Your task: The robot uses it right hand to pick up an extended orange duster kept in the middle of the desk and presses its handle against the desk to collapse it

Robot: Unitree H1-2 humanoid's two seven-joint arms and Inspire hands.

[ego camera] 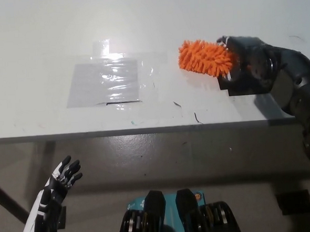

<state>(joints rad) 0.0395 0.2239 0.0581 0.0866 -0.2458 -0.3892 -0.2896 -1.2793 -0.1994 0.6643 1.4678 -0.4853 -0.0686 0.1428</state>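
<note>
No text, label, brand, number or sign can be read anywhere, neither on the white worktop (46, 54) nor elsewhere.

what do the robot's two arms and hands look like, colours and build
The left hand has dark grey and black fingers on a white, panelled shell with dark gaps. The right hand and its arm are glossy black and dark grey, built of bulky rounded segments with a silvery ring at one joint. No loose cables or markings show.
</note>
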